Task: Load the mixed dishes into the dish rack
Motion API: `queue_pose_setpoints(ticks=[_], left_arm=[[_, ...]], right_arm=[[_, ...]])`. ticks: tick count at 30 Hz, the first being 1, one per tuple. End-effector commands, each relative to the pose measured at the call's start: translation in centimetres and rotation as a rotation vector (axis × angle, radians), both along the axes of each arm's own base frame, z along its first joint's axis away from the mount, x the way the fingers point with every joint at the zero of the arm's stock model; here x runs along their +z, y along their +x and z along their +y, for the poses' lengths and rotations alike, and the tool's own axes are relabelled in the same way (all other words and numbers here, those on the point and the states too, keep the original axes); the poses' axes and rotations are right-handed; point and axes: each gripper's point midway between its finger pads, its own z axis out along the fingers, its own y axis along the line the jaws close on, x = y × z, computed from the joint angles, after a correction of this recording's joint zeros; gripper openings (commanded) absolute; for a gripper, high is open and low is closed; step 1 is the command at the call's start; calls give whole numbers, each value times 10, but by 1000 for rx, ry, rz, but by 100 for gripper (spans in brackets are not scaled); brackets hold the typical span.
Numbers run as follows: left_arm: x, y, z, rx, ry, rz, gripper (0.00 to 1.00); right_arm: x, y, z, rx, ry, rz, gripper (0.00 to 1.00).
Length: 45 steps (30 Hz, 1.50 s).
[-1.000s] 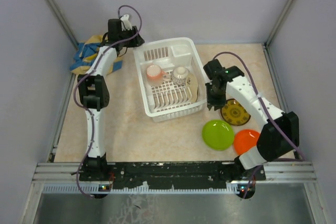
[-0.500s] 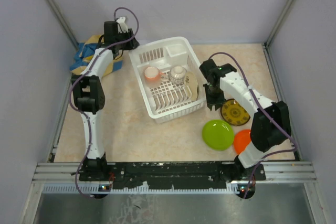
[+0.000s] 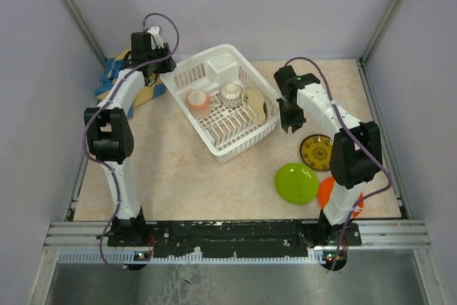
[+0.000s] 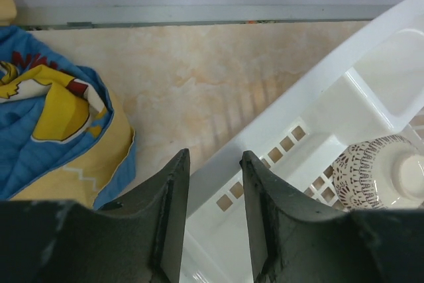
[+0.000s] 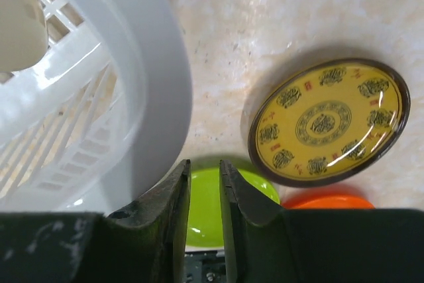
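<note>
The white dish rack (image 3: 197, 61) stands skewed at mid table. It holds a pink cup (image 3: 198, 98), a white patterned bowl (image 3: 230, 92) and a cream plate (image 3: 253, 101). My left gripper (image 3: 163, 69) is part open on the rack's far-left rim. In the left wrist view, the left gripper (image 4: 213, 157) has the rack's rim (image 4: 318, 77) between its jaws, and the bowl (image 4: 374, 170) is inside. My right gripper (image 3: 291, 125) is empty beside the rack's right wall (image 5: 152, 64); in the right wrist view, the right gripper (image 5: 203, 164) is a little open. The brown-yellow plate (image 3: 318, 152), lime-green plate (image 3: 297, 183) and orange plate (image 3: 328, 189) lie on the table.
A blue and yellow cloth (image 3: 114, 80) lies at the far left by the wall, also in the left wrist view (image 4: 46, 117). The right arm covers part of the orange plate. Walls close the table at the back and sides.
The left gripper has pulled the rack's far-left corner leftward, so the rack turned and shifted left. The right gripper moved back and away from the brown-yellow plate, along the rack's right side.
</note>
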Motion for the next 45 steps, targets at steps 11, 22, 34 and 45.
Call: queue_pose_setpoints(ticks=[11, 22, 34, 45], left_arm=[[50, -17, 3, 36, -135, -12, 72], [83, -17, 3, 24, -183, -88, 77], [75, -25, 4, 17, -189, -71, 78], [89, -30, 16, 39, -145, -95, 79]], right_arm=[[-13, 18, -69, -221, 113, -108, 57], [-27, -15, -130, -421, 53, -62, 60], [-64, 5, -127, -453, 89, -129, 45], [-98, 38, -127, -457, 77, -108, 37]])
